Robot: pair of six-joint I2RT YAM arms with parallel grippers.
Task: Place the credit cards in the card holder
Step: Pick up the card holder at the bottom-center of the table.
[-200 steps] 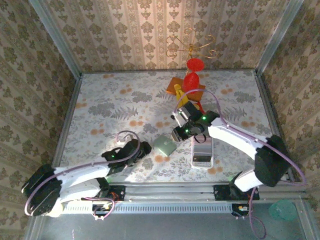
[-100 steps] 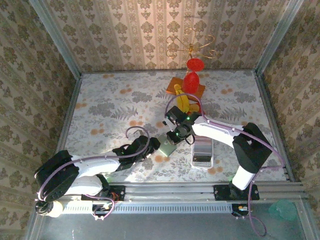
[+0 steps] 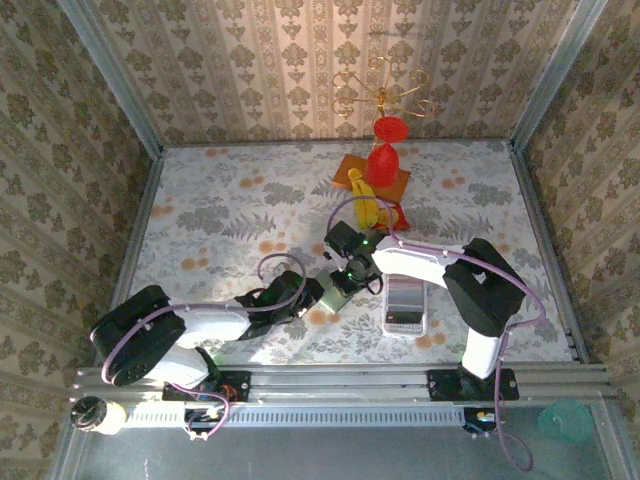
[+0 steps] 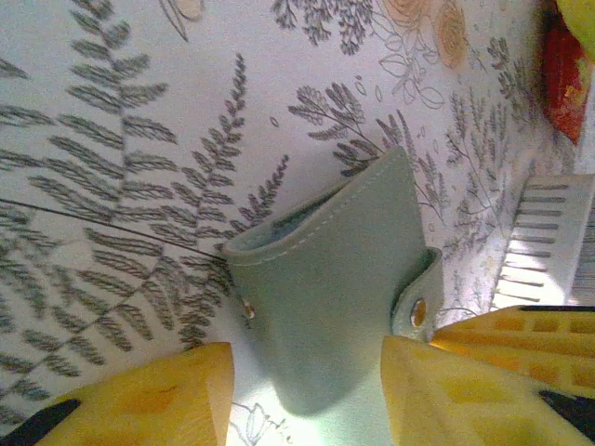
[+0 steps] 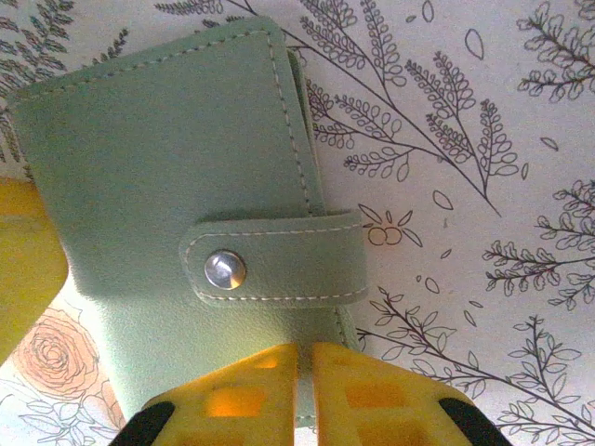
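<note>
The sage-green card holder (image 3: 333, 296) lies snapped shut on the floral table, between the two arms. My right gripper (image 5: 305, 372) is shut on its near edge, just below the strap and silver snap (image 5: 225, 269), and a sliver of green shows between the fingers. My left gripper (image 4: 307, 381) is open and straddles the card holder (image 4: 335, 279). One yellow finger (image 4: 456, 390) stands by the strap end and the other (image 4: 149, 400) stands a gap away. The credit cards (image 4: 539, 246) stand as a striped row in the white tray (image 3: 404, 328) to the right.
A red figure (image 3: 383, 160) on an orange square, with a yellow banana-like piece (image 3: 365, 207), stands behind the right arm. A gold wire ornament (image 3: 385, 95) rises from the orange square. Metal rails fence in the table on all sides.
The left arm has reached right, and its jaws have narrowed around the card holder. The right gripper has come down and shut on the holder's edge.
</note>
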